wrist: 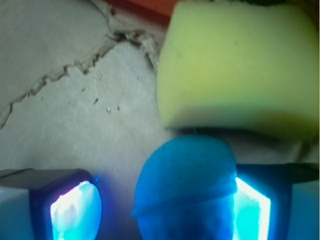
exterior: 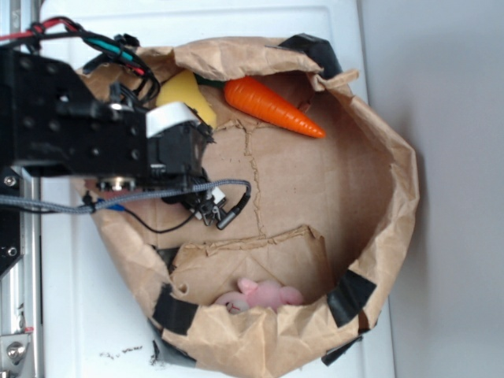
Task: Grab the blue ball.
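Observation:
In the wrist view the blue ball (wrist: 185,190) sits on brown paper between my gripper's (wrist: 164,210) two glowing pads. It touches the right pad (wrist: 252,210), and a gap separates it from the left pad (wrist: 75,210), so the jaws are open around it. The yellow sponge (wrist: 235,65) lies just beyond the ball, almost touching it. In the exterior view the gripper (exterior: 179,146) reaches down into the brown paper bag (exterior: 386,181) at its left side and hides the ball.
An orange carrot (exterior: 272,106) lies at the bag's top, next to the yellow sponge (exterior: 185,90). A pink soft toy (exterior: 264,295) sits at the bag's bottom edge. The bag's crumpled walls ring the area. Cables (exterior: 197,197) hang by the arm.

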`<action>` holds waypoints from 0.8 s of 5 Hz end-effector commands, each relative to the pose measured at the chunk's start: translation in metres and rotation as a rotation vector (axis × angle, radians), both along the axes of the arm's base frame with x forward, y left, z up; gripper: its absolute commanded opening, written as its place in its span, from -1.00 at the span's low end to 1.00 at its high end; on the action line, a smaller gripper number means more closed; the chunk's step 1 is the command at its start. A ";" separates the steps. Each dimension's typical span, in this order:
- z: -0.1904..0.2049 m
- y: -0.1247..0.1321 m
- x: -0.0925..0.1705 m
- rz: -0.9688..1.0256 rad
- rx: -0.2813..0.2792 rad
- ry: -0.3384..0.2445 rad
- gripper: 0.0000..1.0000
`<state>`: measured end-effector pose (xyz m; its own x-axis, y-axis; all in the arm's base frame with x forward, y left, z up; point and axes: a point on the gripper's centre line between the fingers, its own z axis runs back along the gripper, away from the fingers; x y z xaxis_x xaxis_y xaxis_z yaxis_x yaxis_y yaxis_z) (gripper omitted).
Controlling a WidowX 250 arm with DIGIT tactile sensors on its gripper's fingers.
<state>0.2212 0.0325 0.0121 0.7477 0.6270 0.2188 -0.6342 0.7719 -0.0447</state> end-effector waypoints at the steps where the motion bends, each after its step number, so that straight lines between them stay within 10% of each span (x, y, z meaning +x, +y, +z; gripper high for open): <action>1: -0.010 -0.007 0.004 -0.046 -0.008 -0.032 -1.00; 4: 0.043 -0.012 -0.010 -0.149 -0.132 -0.088 -1.00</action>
<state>0.2060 0.0089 0.0464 0.8300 0.5318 0.1684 -0.5019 0.8437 -0.1907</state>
